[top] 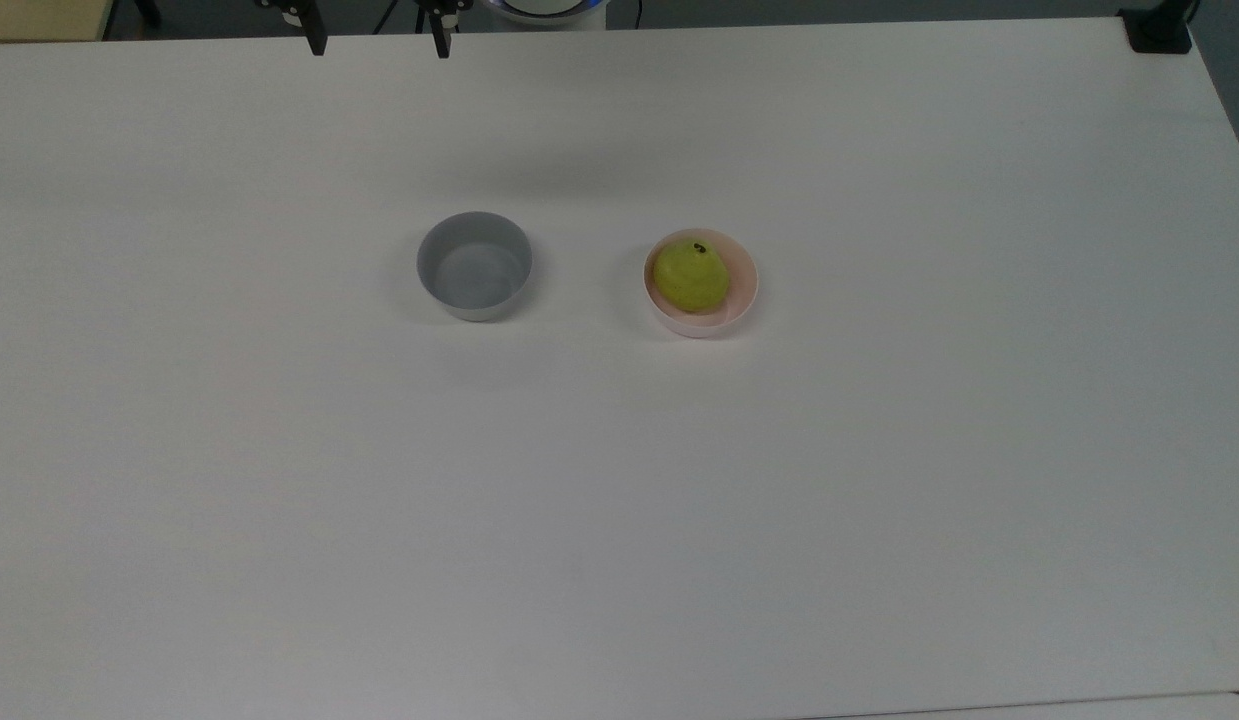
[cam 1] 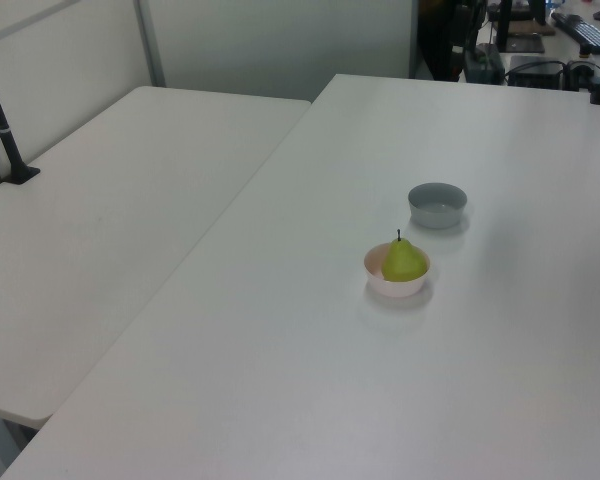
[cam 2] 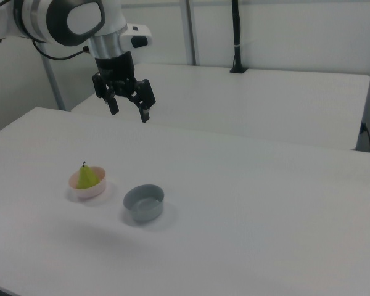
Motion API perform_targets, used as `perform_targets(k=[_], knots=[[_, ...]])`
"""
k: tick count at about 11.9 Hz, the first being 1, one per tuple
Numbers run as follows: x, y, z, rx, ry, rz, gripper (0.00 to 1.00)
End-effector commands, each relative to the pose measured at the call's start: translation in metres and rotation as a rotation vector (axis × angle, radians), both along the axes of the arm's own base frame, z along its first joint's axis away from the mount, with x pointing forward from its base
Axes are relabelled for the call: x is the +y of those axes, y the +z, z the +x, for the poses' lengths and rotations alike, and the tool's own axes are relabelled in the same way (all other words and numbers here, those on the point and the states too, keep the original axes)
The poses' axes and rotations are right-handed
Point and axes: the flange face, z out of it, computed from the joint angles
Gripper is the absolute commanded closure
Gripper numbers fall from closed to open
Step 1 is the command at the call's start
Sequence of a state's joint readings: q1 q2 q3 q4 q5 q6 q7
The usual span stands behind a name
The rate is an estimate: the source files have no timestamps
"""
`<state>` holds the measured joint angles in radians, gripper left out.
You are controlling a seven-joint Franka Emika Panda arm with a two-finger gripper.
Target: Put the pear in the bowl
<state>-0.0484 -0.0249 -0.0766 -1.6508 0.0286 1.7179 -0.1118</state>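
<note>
Just right of centre in the upper half of the top view, the pear (top: 691, 276), yellow-green, dark stem at its top, seated inside the bowl (top: 745, 290), pale pink within and whitish outside, pear toward the top view's left part of the bowl, pink floor bare on the right and lower side. Upright in the left view (cam 1: 403, 261), stem pointing up above the bowl's rim (cam 1: 372, 270), right of centre in the frame; at the left of the right view (cam 2: 86, 177), again upright in the bowl (cam 2: 97, 187). Beside the bowl and apart from it, the grey bowl (top: 475, 266), same size, nothing inside, on the top view's left of the pink one; above and slightly right of it in the left view (cam 1: 437, 204); lower right of it in the right view (cam 2: 143, 202). Under both, the white table (top: 619, 500), a second white table (cam 1: 90, 230) alongside at the left view's left. High at the upper left of the right view, well above and apart from both bowls, the gripper (cam 2: 127, 110), fingers spread wide and pointing down, nothing between them, hanging from the white arm (cam 2: 68, 21). At the top edge of the top view, left of centre, two dark fingertips (top: 318, 42) of the gripper (top: 377, 44), widely parted.
</note>
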Motion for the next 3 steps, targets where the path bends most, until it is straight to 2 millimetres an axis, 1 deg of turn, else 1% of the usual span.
perform_targets(k=[1, 3], knots=[[0.0032, 0.0054, 0.0033, -0.007, 0.018, -0.008, 0.00], [0.0052, 0.0030, 0.0039, -0.002, 0.026, -0.014, 0.00]])
